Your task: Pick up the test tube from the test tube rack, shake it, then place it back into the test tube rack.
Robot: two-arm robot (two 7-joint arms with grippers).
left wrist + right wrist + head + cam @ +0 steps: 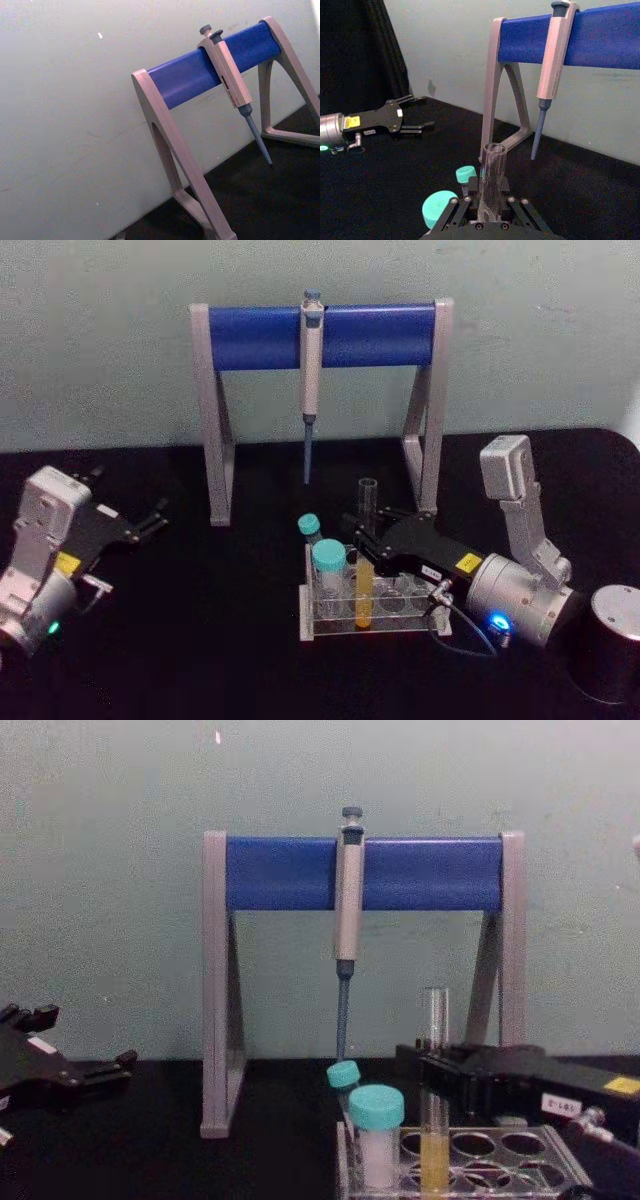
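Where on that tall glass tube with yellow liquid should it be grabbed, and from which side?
I'd grip the test tube on its bare upper glass, above the liquid and the test tube rack, coming level from the robot's right: teal-capped vials crowd its left. It stands upright, so lift straight up. The right end effector is there; the left end effector sits far left.

A grey-legged stand (172, 150) is standing on the black table (285, 200), and its blue crossbar (187, 77) is carrying a grey pipette (231, 80). The pipette is hanging tip-down, its tip seemingly stopping just above the tabletop. A pale wall (65, 125) is rising behind.
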